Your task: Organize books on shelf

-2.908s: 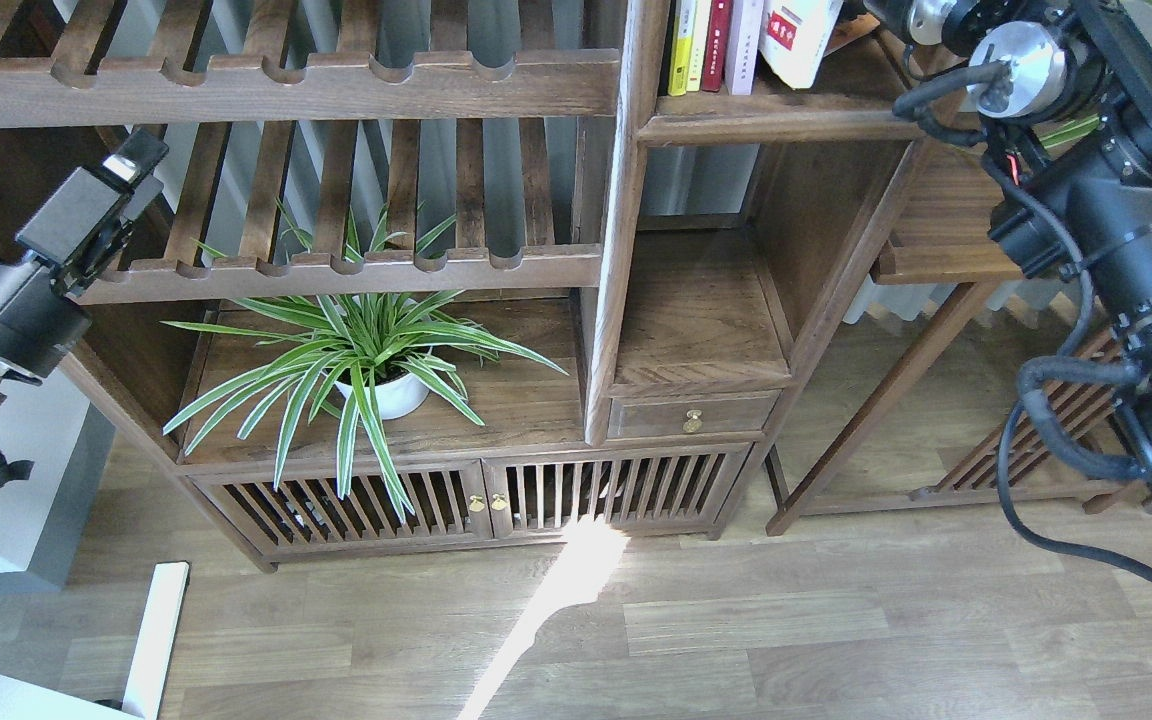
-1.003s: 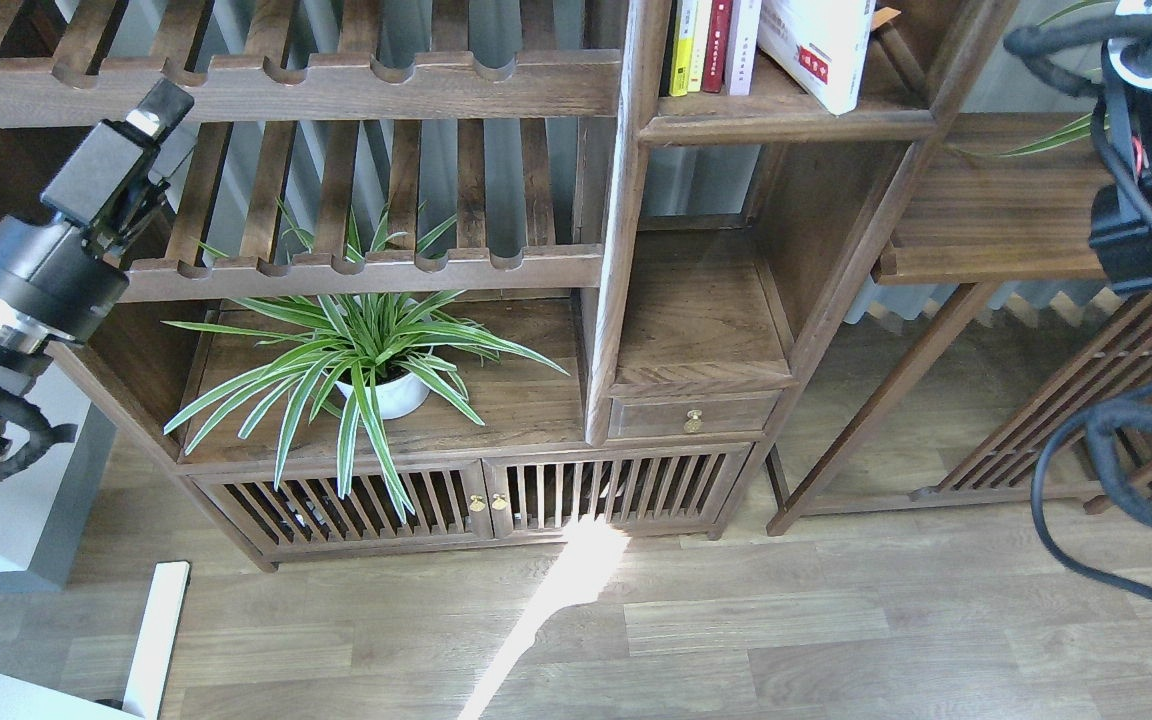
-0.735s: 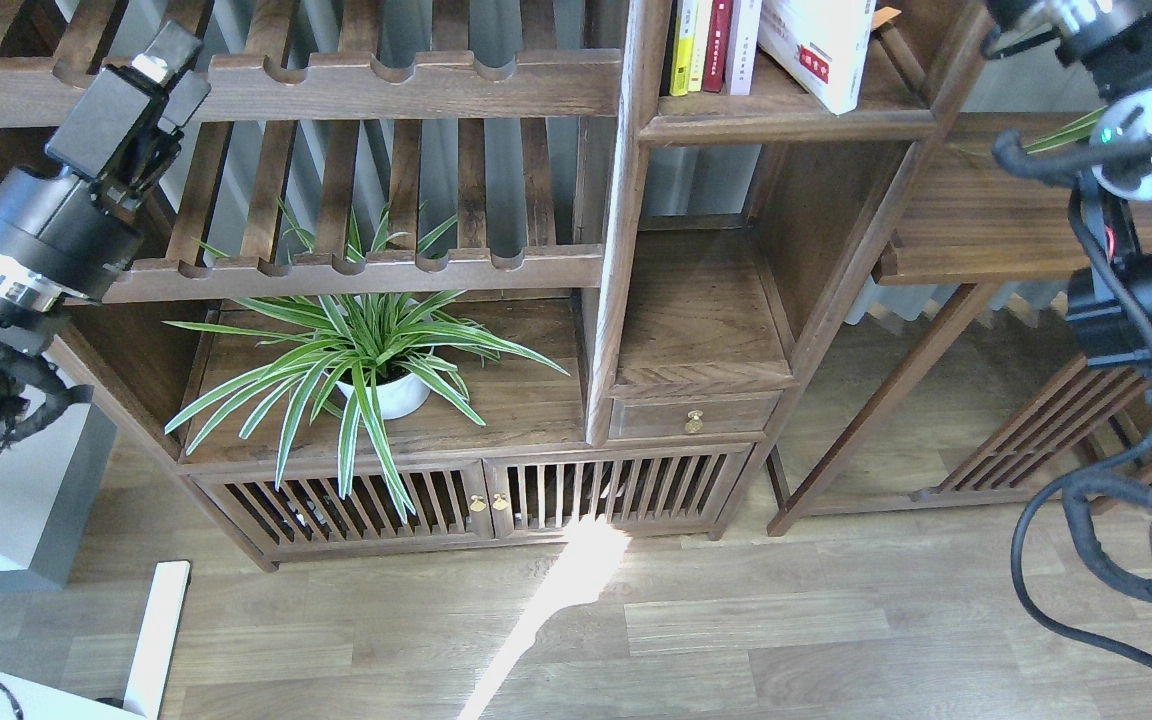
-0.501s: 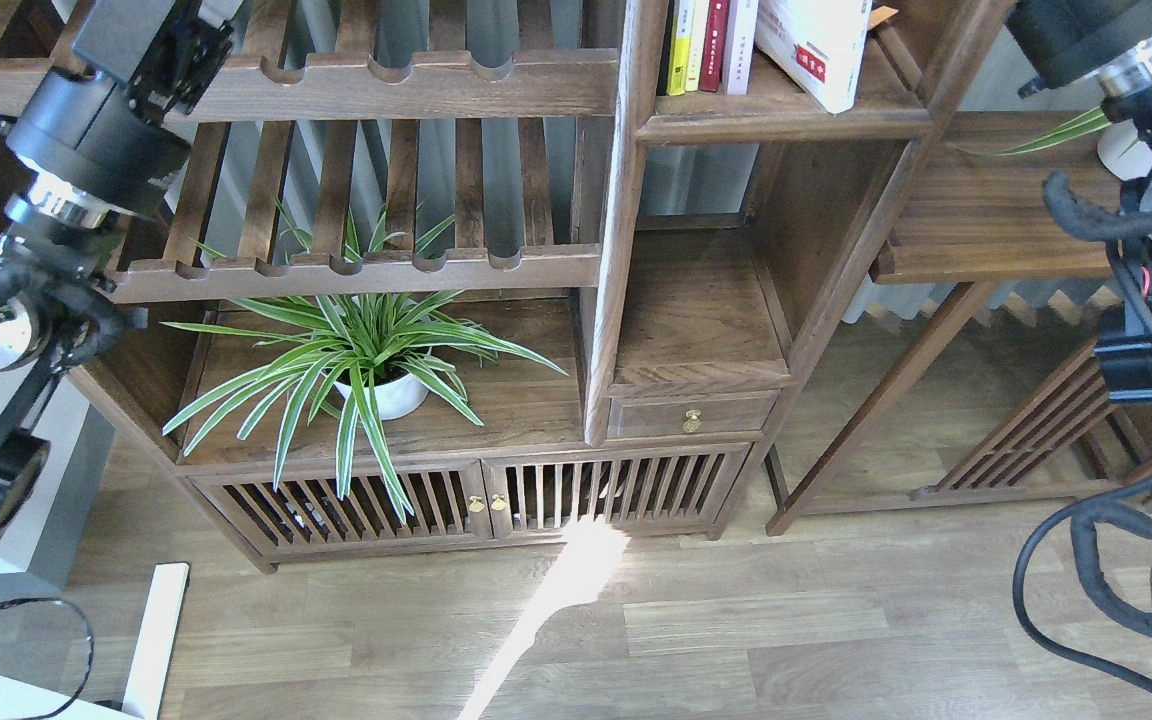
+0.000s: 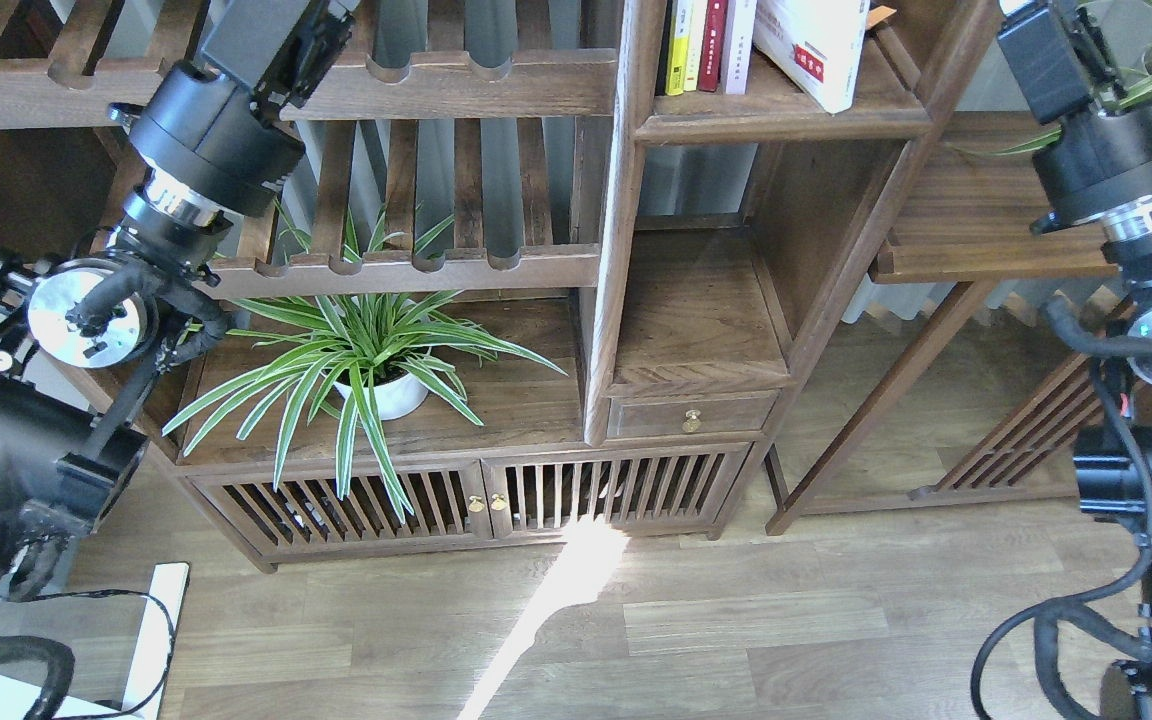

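At the far left, the left gripper [image 5: 321, 12] reaches up in front of the upper slatted rack [image 5: 456, 85]; its fingers run off the top edge, so I cannot tell whether they are spread or closed, and nothing shows in its grasp. Below, a spider plant [image 5: 366, 350] in a white pot stands on the wide plank. Further right, the books [image 5: 726, 40] stand in the narrow shelf [image 5: 786, 115] — yellow, red and white spines upright at its left side, a thick white book with a red label [image 5: 816, 50] leaning toward them. At far right, the right gripper [image 5: 1041, 50] is raised beside the shelf's right panel, touching nothing — its fingers are indistinguishable.
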Action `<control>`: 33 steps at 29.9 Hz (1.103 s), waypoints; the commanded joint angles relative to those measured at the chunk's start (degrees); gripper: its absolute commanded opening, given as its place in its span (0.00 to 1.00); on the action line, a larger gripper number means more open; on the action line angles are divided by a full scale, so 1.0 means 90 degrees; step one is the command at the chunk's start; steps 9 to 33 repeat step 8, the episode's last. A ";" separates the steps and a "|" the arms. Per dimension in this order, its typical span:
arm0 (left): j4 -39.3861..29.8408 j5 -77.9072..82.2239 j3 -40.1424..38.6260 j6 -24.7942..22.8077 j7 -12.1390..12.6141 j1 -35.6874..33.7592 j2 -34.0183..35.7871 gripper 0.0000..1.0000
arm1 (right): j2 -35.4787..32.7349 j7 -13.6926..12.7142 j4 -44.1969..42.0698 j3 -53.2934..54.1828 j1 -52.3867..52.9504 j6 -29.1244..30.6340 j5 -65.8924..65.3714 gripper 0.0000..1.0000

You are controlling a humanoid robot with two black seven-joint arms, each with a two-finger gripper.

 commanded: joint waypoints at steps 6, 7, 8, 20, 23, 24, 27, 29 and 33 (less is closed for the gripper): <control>0.0011 0.0181 0.0423 0.0000 0.0001 0.0021 -0.0130 0.98 | 0.0250 -0.0230 0.0008 -0.0013 0.0008 0.0000 0.0011 0.99; 0.0011 0.0181 0.0452 0.0000 0.0001 0.0012 -0.0178 0.98 | 0.0250 -0.0239 -0.0001 -0.0013 0.0008 0.0000 0.0001 0.98; 0.0020 0.0181 0.0452 0.0000 0.0001 0.0002 -0.0198 0.98 | 0.0241 -0.0239 0.0008 -0.0003 0.0008 0.0000 0.0011 0.97; 0.0020 0.0181 0.0452 0.0000 0.0001 0.0002 -0.0198 0.98 | 0.0241 -0.0239 0.0008 -0.0003 0.0008 0.0000 0.0011 0.97; 0.0020 0.0181 0.0452 0.0000 0.0001 0.0002 -0.0198 0.98 | 0.0241 -0.0239 0.0008 -0.0003 0.0008 0.0000 0.0011 0.97; 0.0020 0.0181 0.0452 0.0000 0.0001 0.0002 -0.0198 0.98 | 0.0241 -0.0239 0.0008 -0.0003 0.0008 0.0000 0.0011 0.97; 0.0020 0.0181 0.0452 0.0000 0.0001 0.0002 -0.0198 0.98 | 0.0241 -0.0239 0.0008 -0.0003 0.0008 0.0000 0.0011 0.97; 0.0020 0.0181 0.0452 0.0000 0.0001 0.0002 -0.0198 0.98 | 0.0241 -0.0239 0.0008 -0.0003 0.0008 0.0000 0.0011 0.97; 0.0020 0.0181 0.0452 0.0000 0.0001 0.0002 -0.0198 0.98 | 0.0241 -0.0239 0.0008 -0.0003 0.0008 0.0000 0.0011 0.97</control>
